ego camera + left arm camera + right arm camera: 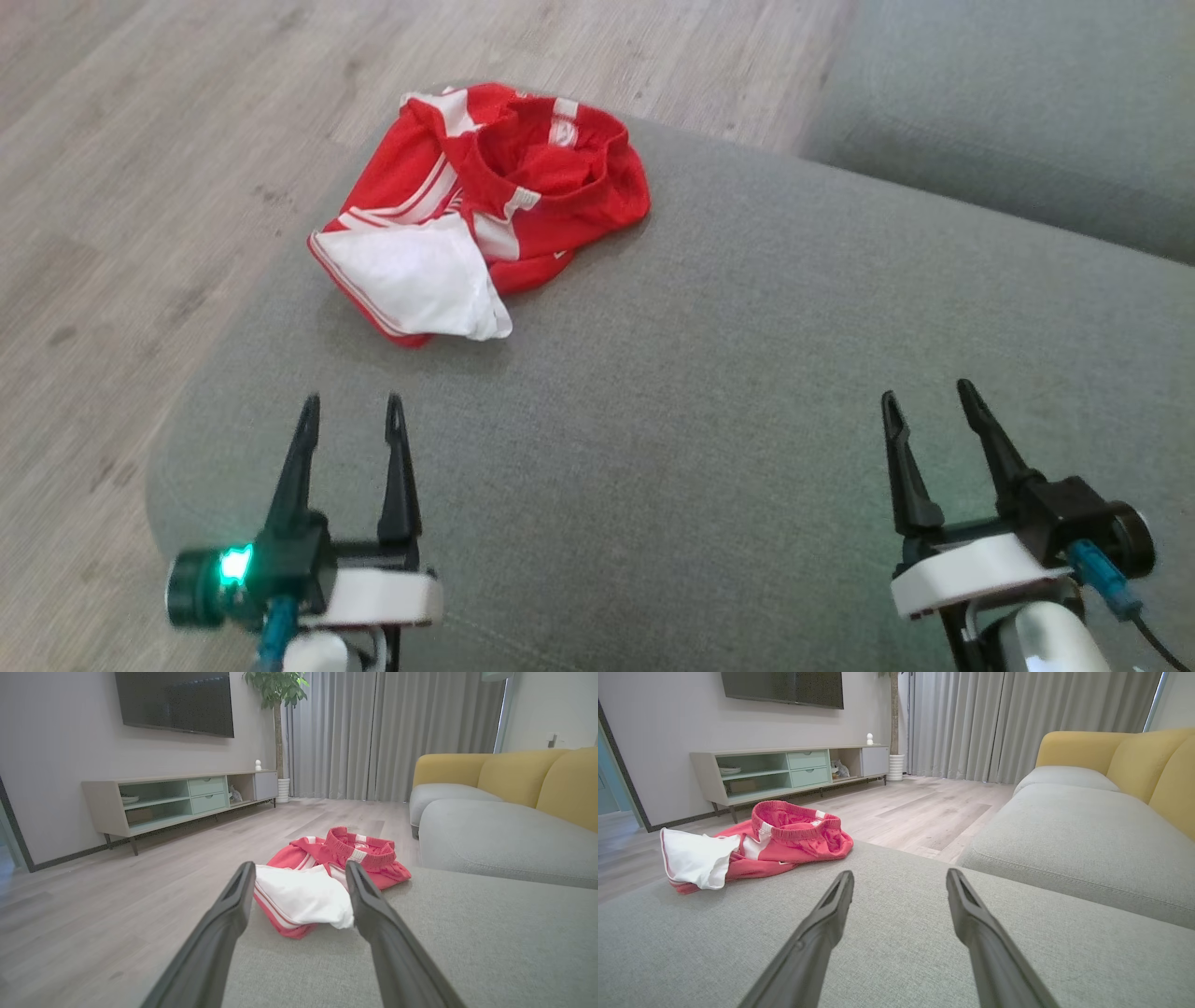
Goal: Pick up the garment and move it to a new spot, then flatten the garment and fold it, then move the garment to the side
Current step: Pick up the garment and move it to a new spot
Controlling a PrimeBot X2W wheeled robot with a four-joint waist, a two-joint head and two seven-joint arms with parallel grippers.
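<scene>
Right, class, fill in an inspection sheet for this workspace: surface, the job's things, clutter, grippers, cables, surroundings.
Surface: grey cushion, smooth and flat.
Job's things: red-and-white garment, crumpled, near the cushion's far left edge.
Clutter: nothing seen.
Grippers: left gripper and right gripper both open, empty, apart from the garment.
Cables: left blue cable and right blue cable, one at each wrist, short.
Surroundings: wooden floor, television, low cabinet, plant, curtains, yellow-backed sofa.

I see the red-and-white garment (481, 210) crumpled near the grey cushion's (747, 392) far left edge, my left gripper (353, 413) and right gripper (926, 399) spread empty, well apart from it.
</scene>
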